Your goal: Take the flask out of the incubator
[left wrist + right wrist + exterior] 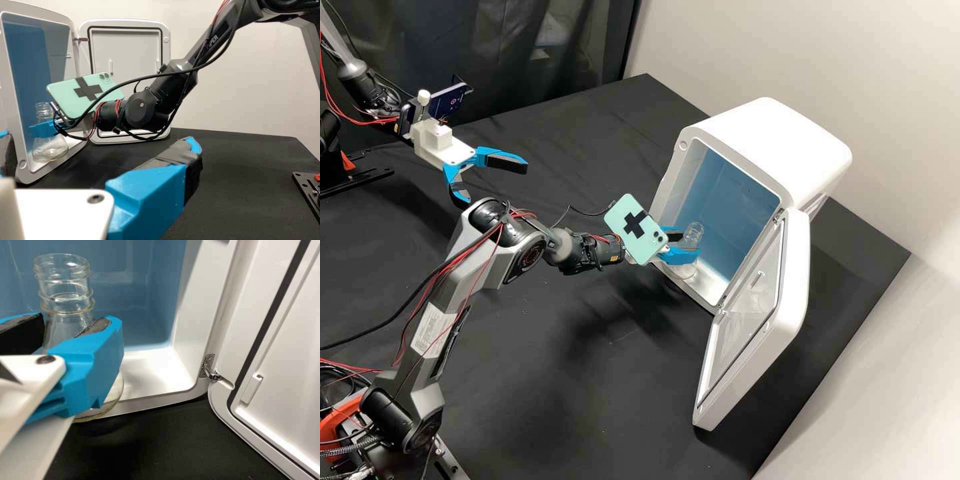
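The flask (pixel 62 285) stands upright just inside the front lip of the incubator (pixel 780 140), its long axis vertical. The 2 fingers of the right gripper (pixel 65 330) sit on either side of the neck, under the collar, pinching the glass. The flask therefore lies directly between them, not ahead. By my reading, the way out is straight back through the opening, past the door (pixel 760 313) that hangs wide open. The left gripper (pixel 492 180) hangs well apart over the surface (pixel 587 373), fingers spread and holding nothing — the right arm is the nearer of the 2.
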